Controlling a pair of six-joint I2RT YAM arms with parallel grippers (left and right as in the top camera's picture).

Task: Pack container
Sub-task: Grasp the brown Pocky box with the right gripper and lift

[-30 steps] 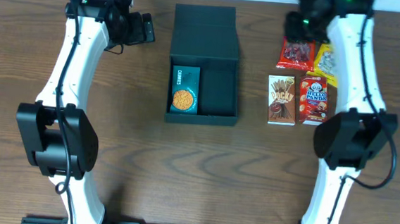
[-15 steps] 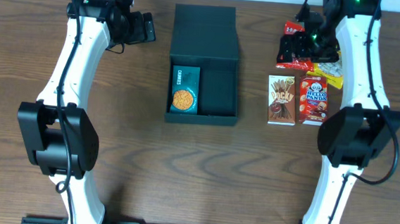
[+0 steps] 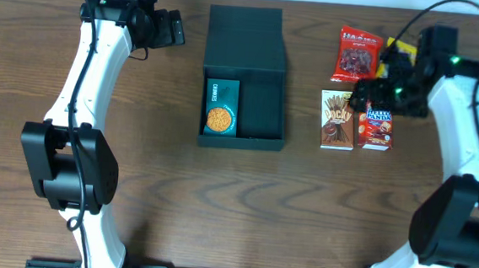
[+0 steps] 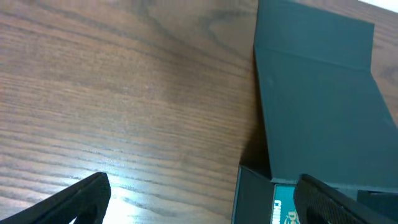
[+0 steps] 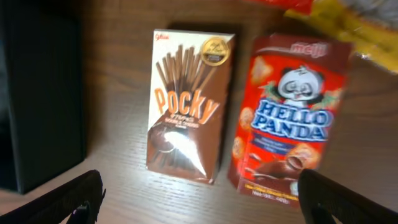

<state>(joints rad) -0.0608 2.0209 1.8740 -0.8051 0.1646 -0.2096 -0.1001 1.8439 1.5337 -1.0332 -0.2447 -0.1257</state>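
The container (image 3: 262, 110) is a dark teal-grey box at the table's middle, with its flap lid (image 3: 246, 35) laid open toward the back. A teal snack pack (image 3: 221, 107) lies in its left half; the right half is bare. My left gripper (image 3: 176, 30) hovers open beside the lid's left edge, holding nothing. In the left wrist view the left gripper (image 4: 202, 205) frames bare table and the container (image 4: 317, 93). My right gripper (image 3: 366, 95) hangs open over the Pocky box (image 3: 337, 120) and the Hello Panda box (image 3: 377, 128). The right wrist view shows that gripper (image 5: 208, 202) empty, with the Pocky box (image 5: 186, 106) and the Hello Panda box (image 5: 286, 118) ahead.
A red candy bag (image 3: 356, 55) and a yellow packet (image 3: 401, 52) lie at the back right, behind the two boxes. The container's dark wall (image 5: 37, 93) fills the left of the right wrist view.
The right gripper has opened and swung from the red bag at the back toward the front, over the Pocky and Hello Panda boxes. The left arm has stayed still.
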